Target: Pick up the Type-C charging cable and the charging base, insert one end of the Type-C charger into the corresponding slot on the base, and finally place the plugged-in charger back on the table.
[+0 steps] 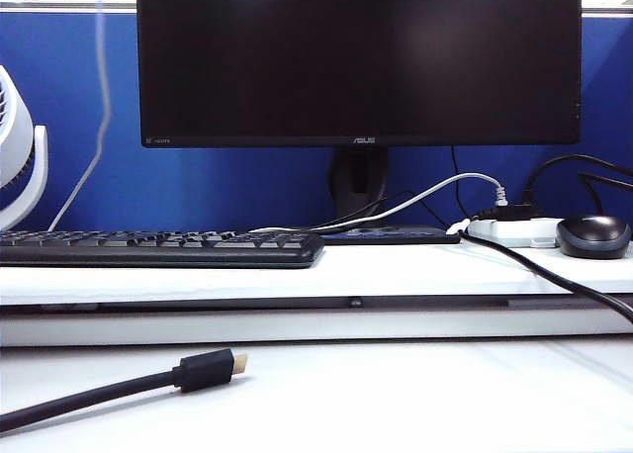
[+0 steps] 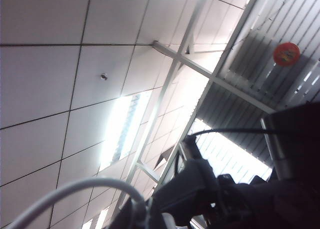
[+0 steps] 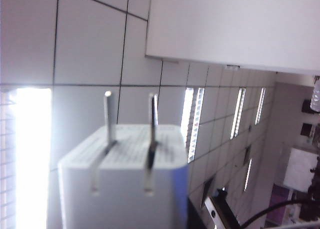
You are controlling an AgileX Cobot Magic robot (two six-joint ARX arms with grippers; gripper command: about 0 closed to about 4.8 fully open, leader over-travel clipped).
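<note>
Below ceiling (image 2: pixel 50 64), left gripper (image 2: pixel 192 191) silhouetted, right gripper hidden behind charging base (image 3: pixel 125 184)

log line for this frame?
left gripper: shut on cable | right gripper: holds charger, prongs up | both wrist cameras face ceiling | not plugged

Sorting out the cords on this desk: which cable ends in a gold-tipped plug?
The thick black cable lying on the lower table in front; its gold tip points right. The greyish-white cable on the shelf ends in a ribbed white plug instead.
</note>
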